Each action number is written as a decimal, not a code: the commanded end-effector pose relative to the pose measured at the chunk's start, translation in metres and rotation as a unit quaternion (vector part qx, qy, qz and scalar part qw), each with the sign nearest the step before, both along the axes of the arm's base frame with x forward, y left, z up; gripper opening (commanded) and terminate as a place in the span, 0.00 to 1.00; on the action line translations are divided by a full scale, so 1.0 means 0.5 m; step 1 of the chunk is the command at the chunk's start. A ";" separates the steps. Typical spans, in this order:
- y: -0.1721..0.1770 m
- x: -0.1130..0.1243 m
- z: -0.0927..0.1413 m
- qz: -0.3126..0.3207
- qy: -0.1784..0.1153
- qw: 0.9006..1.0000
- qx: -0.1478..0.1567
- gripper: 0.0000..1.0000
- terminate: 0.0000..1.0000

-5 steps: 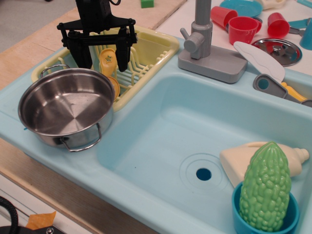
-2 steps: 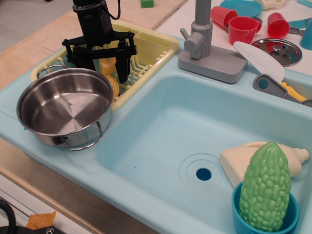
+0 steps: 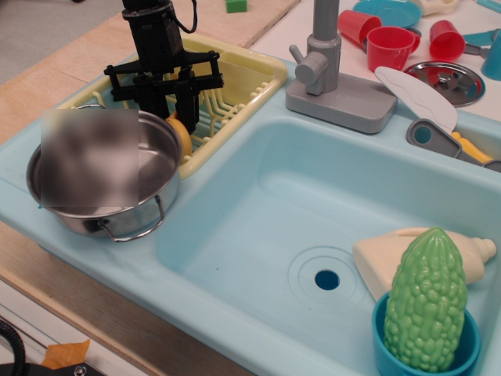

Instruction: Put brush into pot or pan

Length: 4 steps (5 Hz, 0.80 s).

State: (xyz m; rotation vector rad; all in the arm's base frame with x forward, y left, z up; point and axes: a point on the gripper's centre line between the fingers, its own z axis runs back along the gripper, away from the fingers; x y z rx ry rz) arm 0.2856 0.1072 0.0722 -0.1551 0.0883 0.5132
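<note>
Pale-blue plastic toy sink (image 3: 258, 196) carries, at its left corner, the steel pot (image 3: 153, 168) beside a yellow dish rack (image 3: 243, 82), over which the black gripper (image 3: 167, 100) has its jaws drawn narrow, seemingly pinching the orange brush (image 3: 182, 133) lying there just behind the pot's rim.

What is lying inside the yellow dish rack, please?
The orange brush lies in the yellow dish rack, beside the steel pot. The gripper covers its handle, so whether the jaws hold it cannot be seen.
</note>
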 end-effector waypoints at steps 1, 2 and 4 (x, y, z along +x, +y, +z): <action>0.007 0.007 0.049 0.008 -0.032 0.999 0.028 0.00 0.00; 0.003 0.013 0.093 0.010 -0.036 0.998 0.053 0.00 0.00; -0.009 -0.014 0.190 0.026 -0.052 0.992 0.108 0.00 0.00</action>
